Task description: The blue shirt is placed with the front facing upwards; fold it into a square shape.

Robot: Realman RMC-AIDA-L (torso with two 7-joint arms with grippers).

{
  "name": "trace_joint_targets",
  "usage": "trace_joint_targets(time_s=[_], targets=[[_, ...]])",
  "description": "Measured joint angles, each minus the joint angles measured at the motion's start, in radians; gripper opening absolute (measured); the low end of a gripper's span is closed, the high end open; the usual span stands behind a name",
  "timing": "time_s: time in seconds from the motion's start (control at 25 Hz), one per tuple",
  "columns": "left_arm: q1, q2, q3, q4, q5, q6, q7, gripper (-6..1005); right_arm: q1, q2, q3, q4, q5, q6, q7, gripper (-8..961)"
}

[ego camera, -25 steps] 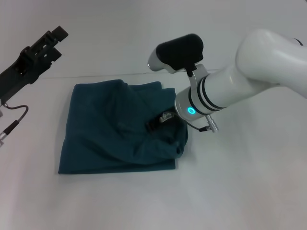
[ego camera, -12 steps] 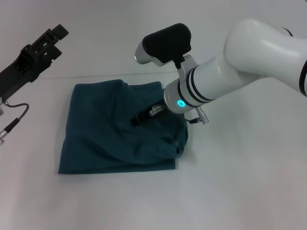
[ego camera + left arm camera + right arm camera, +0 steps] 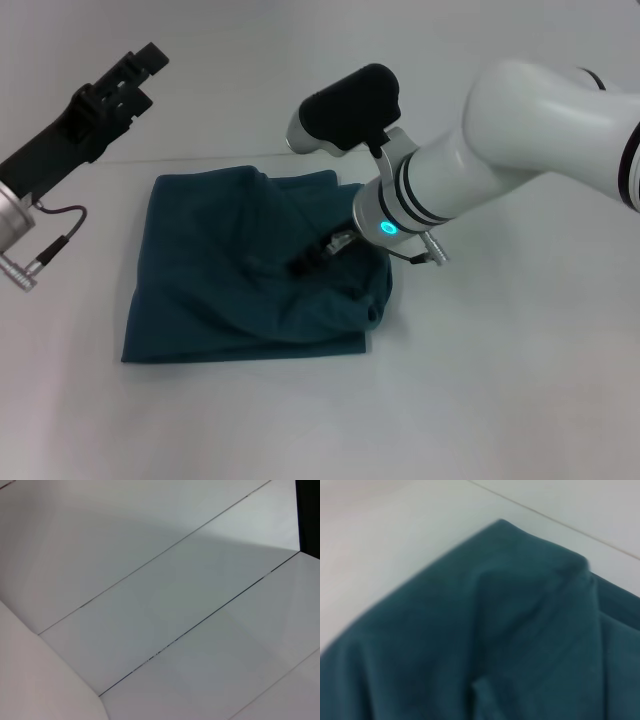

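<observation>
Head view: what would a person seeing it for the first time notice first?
The blue shirt draws the eye first: a rumpled, roughly square bundle lying in the middle of the white table. The right gripper is down on the shirt's right part, under the big white arm. The left gripper hangs raised at the far left, off the shirt.

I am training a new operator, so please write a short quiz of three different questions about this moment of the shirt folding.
1. True or false: the blue shirt lies fully spread, with both sleeves out.
2. Which gripper is down at the shirt? A) left B) right C) both
3. Fill in: the left gripper is raised above the table, off the shirt's far ____ corner.

Key:
1. False. It is already folded into a rough square, with wrinkles.
2. B. The right gripper is low on the cloth near its right side.
3. Left.
</observation>
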Motion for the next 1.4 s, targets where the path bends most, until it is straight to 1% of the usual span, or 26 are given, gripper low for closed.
trace_joint_targets(time_s=[0.16, 0.52, 0.6, 0.68, 0.72, 0.76, 0.8, 0.88, 0.96, 1.04, 1.08, 1.16, 1.24, 1.4], targets=[[-0.023, -0.001, 0.000, -0.029, 0.000, -0.029, 0.018, 934, -0.004, 0.002, -0.001, 0.022, -0.023, 0.021, -0.001, 656], [-0.037, -0.002, 0.000, -0.039, 0.000, -0.060, 0.025, 932, -0.018, -0.004, 0.000, 0.015, -0.024, 0.010, 0.002, 653], [-0.042, -0.002, 0.004, -0.039, 0.001, -0.069, 0.018, 931, -0.022, -0.008, 0.006, 0.005, -0.024, -0.012, 0.007, 653], [-0.044, -0.002, 0.023, -0.038, 0.003, -0.080, -0.003, 930, -0.036, -0.015, 0.017, -0.033, -0.024, -0.070, 0.016, 652], [-0.046, 0.000, 0.047, -0.035, 0.006, -0.090, -0.024, 930, -0.059, -0.022, 0.029, -0.076, -0.023, -0.117, 0.023, 652], [-0.047, 0.003, 0.081, -0.030, 0.007, -0.103, -0.049, 929, -0.131, -0.034, 0.072, -0.202, -0.023, -0.216, 0.037, 651], [-0.049, 0.009, 0.126, -0.025, 0.008, -0.118, -0.082, 929, -0.131, -0.034, 0.072, -0.202, -0.023, -0.216, 0.037, 651], [-0.054, 0.018, 0.193, -0.020, 0.009, -0.142, -0.130, 928, -0.238, -0.037, 0.148, -0.360, -0.020, -0.293, 0.042, 650], [-0.061, 0.026, 0.235, -0.016, 0.009, -0.169, -0.167, 927, -0.363, -0.028, 0.259, -0.538, -0.010, -0.377, 0.039, 649], [-0.066, 0.032, 0.263, -0.014, 0.014, -0.196, -0.204, 926, -0.438, -0.023, 0.356, -0.655, 0.001, -0.448, 0.036, 648], [-0.070, 0.038, 0.293, -0.014, 0.018, -0.220, -0.236, 926, -0.469, -0.022, 0.408, -0.707, 0.010, -0.484, 0.034, 648], [-0.075, 0.049, 0.344, -0.014, 0.020, -0.258, -0.280, 925, -0.504, -0.029, 0.505, -0.743, 0.024, -0.555, 0.030, 647], [-0.079, 0.057, 0.394, -0.013, 0.022, -0.304, -0.321, 924, -0.526, -0.039, 0.601, -0.739, 0.030, -0.602, 0.018, 646], [-0.081, 0.059, 0.412, -0.011, 0.022, -0.347, -0.340, 922, -0.576, -0.057, 0.758, -0.713, 0.048, -0.635, -0.030, 644]])
